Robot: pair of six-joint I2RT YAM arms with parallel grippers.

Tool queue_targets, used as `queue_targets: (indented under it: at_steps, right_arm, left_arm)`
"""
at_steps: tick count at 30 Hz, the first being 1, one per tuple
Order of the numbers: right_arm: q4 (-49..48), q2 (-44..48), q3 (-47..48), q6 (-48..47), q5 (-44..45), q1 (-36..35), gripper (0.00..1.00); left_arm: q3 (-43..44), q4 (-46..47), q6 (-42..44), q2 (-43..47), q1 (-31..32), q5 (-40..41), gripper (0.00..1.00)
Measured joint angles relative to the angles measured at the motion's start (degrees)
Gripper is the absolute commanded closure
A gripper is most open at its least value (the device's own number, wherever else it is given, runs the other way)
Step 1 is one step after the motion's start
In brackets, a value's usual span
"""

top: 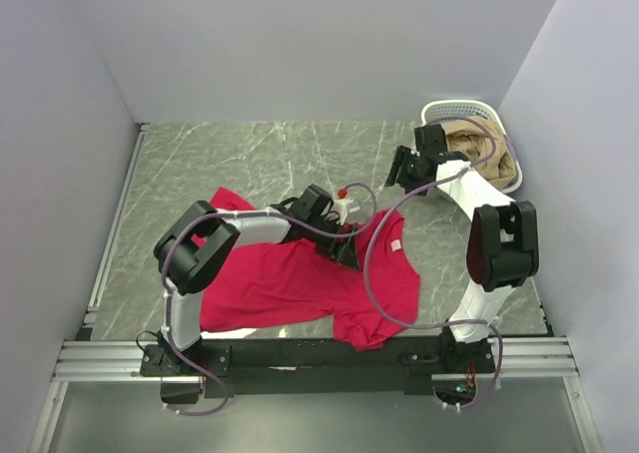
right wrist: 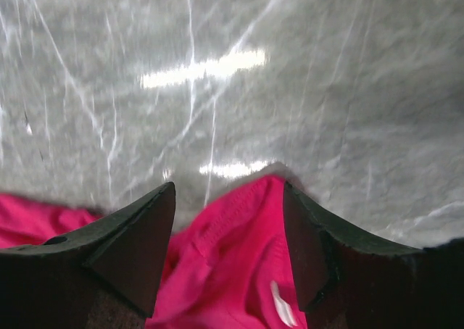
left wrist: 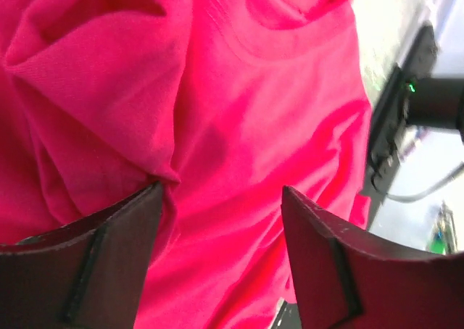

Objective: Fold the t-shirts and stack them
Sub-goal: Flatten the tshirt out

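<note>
A crimson-red t-shirt lies rumpled on the marble table, with its small white neck label facing up near its right side. My left gripper is low over the shirt's upper middle. In the left wrist view it is open, with folds of red cloth filling the space under the fingers. My right gripper hovers just beyond the shirt's far right edge. In the right wrist view it is open, and the shirt's edge and label show between the fingers.
A white lattice basket stands at the back right corner with tan cloth in it, just behind my right arm. Grey walls close in the table on three sides. A metal rail runs along the near edge.
</note>
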State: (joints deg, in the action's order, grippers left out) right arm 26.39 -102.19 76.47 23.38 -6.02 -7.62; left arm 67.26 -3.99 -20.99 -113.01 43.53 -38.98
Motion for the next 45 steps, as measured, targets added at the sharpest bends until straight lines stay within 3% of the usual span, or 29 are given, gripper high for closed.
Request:
queue_targets:
  at_steps: [6, 12, 18, 26, 42, 45]
  right_arm:
    - [2.49, 1.20, -1.88, -1.49, -1.81, -1.68, 0.34]
    - [4.87, 1.22, -1.68, -5.18, 1.99, -9.40, 0.32]
    - [5.40, 1.16, -0.44, -6.56, 3.34, -13.73, 0.32]
    - [7.52, -3.80, 11.63, -6.43, 2.95, -13.22, 0.32]
    - [12.66, -11.43, 14.88, -6.32, 4.24, -18.95, 0.33]
    - [12.76, -11.45, 14.58, -6.29, 4.57, -19.52, 0.39]
  left_arm:
    - [-3.82, 2.60, -5.25, 4.17, -0.24, 10.78, 0.24]
    - [-4.50, 5.33, -9.77, 5.14, -0.96, 18.34, 0.22]
    - [-6.82, 6.51, -10.16, 9.99, -1.42, 18.58, 0.20]
    - [-6.82, 6.23, -9.92, 17.31, -1.42, 18.99, 0.17]
    - [-8.74, 2.73, -11.85, 27.04, -2.54, 34.49, 0.09]
    - [-8.76, 1.75, -12.02, 27.61, -3.08, 36.37, 0.09]
